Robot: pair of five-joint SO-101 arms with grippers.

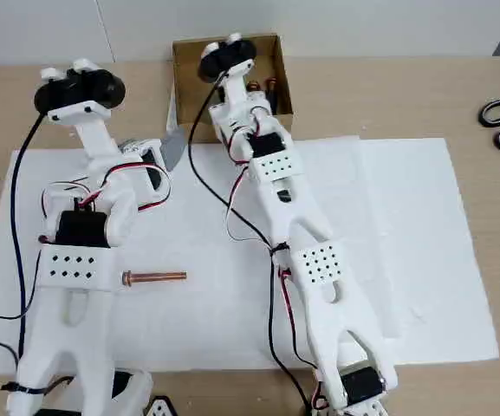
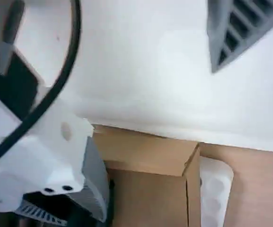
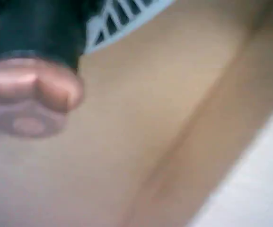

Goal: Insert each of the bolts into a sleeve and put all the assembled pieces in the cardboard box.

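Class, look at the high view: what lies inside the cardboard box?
Two copper-and-dark pieces show inside the cardboard box, near one wall. The right arm covers the middle of its inside.

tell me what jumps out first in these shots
The right arm stretches up the table into the cardboard box, and its wrist view shows a sleeved bolt, copper head foremost, held over the box's inside. A loose bolt lies on the white sheet between the two arms.
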